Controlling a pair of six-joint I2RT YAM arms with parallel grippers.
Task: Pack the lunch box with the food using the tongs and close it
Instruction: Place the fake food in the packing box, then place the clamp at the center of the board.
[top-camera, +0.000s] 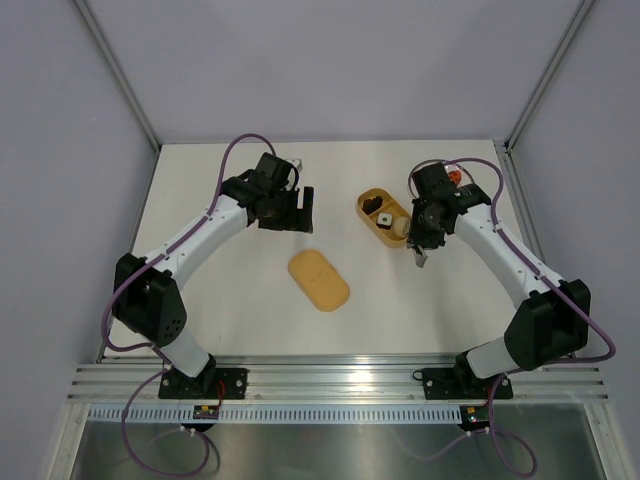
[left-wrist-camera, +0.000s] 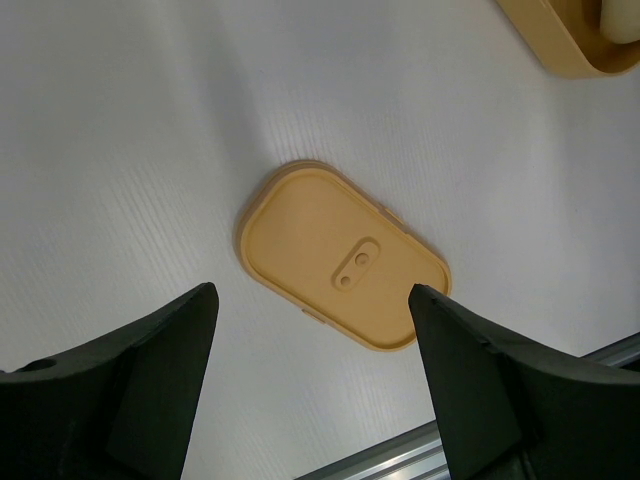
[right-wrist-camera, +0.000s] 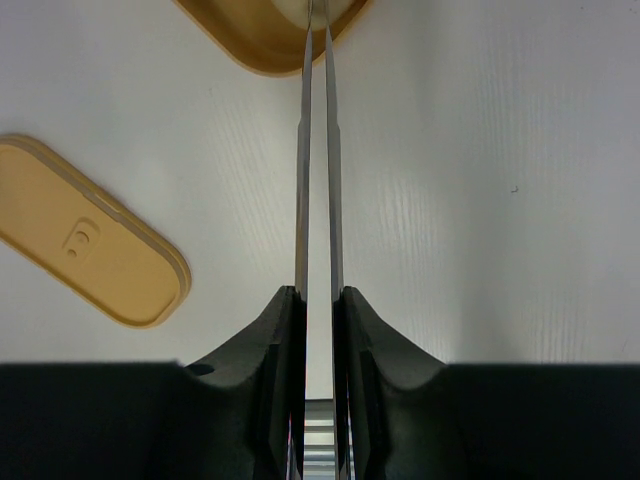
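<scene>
The orange lunch box (top-camera: 366, 212) stands open at mid-right, holding food: a dark piece (top-camera: 372, 204), a dark piece with a white centre and a pale piece (top-camera: 399, 227). Its flat lid (top-camera: 319, 280) lies apart on the table, nearer the arms. My right gripper (top-camera: 422, 245) sits just right of the box, shut on the silver tongs (right-wrist-camera: 318, 150). The tongs' two slim arms are squeezed nearly parallel and their tips reach over the box rim (right-wrist-camera: 250, 35). My left gripper (top-camera: 300, 210) hovers left of the box, open and holding nothing. In the left wrist view, the lid (left-wrist-camera: 340, 255) lies beyond the open left gripper (left-wrist-camera: 312, 300).
The white table ends at an aluminium rail (top-camera: 340, 380) along the near edge. Grey walls with metal posts (top-camera: 120, 75) close in the back and sides. The lid (right-wrist-camera: 90, 235) lies left of the tongs in the right wrist view.
</scene>
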